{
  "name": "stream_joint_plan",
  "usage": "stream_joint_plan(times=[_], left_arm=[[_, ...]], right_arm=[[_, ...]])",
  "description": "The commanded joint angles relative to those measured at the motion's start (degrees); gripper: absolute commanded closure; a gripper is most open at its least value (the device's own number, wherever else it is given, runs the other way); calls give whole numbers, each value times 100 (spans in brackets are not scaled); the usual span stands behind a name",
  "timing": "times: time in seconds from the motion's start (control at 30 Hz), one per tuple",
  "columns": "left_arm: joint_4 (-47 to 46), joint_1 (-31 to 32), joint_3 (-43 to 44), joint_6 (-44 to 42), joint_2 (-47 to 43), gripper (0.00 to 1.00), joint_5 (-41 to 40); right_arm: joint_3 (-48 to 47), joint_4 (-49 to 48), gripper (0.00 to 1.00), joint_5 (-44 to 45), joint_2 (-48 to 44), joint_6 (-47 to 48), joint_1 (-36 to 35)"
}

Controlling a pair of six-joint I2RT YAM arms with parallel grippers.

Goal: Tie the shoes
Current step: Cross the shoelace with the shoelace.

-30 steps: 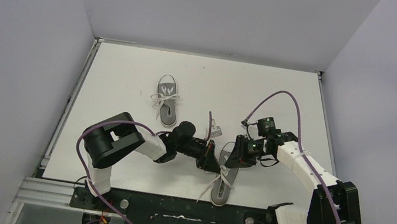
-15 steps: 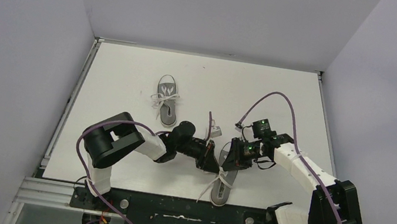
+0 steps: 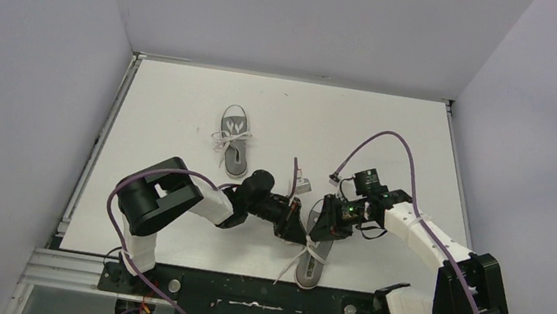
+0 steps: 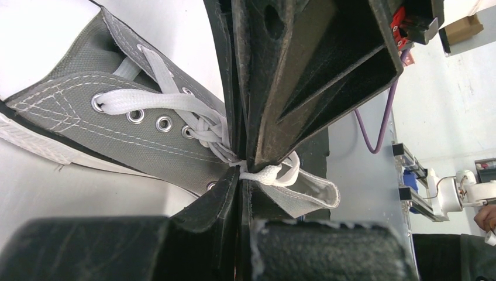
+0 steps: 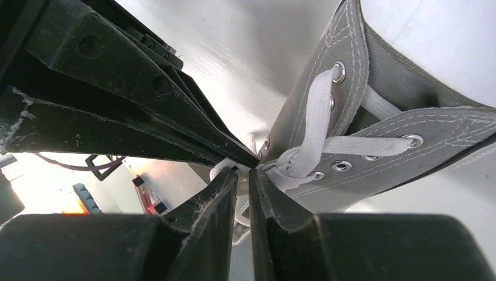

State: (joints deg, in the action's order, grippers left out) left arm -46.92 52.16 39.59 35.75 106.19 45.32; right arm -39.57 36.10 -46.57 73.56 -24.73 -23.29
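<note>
**Two tools crowded on one knot: slip, clash or a dragged shoe**

The near shoe [image 3: 310,268] lies close to the front edge of the table [image 3: 182,109], and both tools meet over its lacing. The left tool [image 4: 241,178] is pressed together, pinching the white lace [image 4: 266,174] right beside the knot [image 5: 289,165]. The right tool [image 5: 250,175] has its fingers a slit apart at the same spot. Whether lace is caught between them I cannot tell.

The tips look touching or nearly so, so a sideways pull by either could knock them together. The left pinch sits at the very fingertips, and a sharp tug may slide the lace out and slacken the knot. Nothing pins the shoe, so a hard pull would likely drag or tip it rather than tighten anything. If the right tool closes on canvas or on both strands, the loop may jam.

The far shoe [image 3: 234,142] sits mid-table, well apart and out of harm. Its laces seem gathered in a bow, but it is too small to be sure.
</note>
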Motion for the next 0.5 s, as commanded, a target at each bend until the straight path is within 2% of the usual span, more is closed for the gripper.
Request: stream_joint_plan(times=[0.0, 0.47], left_arm=[[-358, 6, 268, -79, -101, 100, 18], [-267, 30, 376, -92, -113, 100, 14]], right_arm=[[-135, -89, 82, -317, -240, -43, -35], [-130, -166, 75, -220, -19, -20, -248]])
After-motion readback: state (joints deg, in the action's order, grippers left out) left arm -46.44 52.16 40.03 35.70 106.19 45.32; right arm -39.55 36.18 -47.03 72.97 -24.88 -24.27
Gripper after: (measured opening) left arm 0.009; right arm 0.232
